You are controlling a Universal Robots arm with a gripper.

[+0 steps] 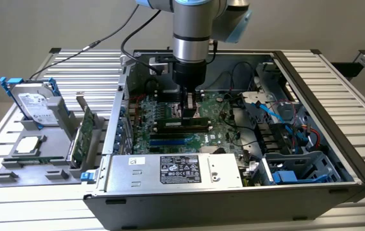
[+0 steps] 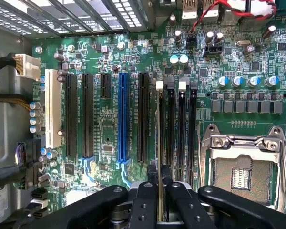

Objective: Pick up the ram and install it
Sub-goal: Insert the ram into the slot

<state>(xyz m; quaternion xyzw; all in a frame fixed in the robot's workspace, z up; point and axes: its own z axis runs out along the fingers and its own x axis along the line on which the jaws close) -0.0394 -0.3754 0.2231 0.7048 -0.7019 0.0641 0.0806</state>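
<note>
Clamping the ram edge-on between them, the jaws hold it over the motherboard.

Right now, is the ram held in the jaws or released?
Held: the ram stands edge-on between the closed jaws, over the memory slots. Whether it is seated, cannot tell.

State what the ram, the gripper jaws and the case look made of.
The ram, seen edge-on between the jaws, looks like thin laminated circuit board, probably fibreglass: a flat, pale yellowish edge. The gripper jaws look like matt black plastic or coated metal: rounded shapes, no shine. The case looks like sheet metal, dark outside and bare grey inside: thin folded, punched walls.
</note>
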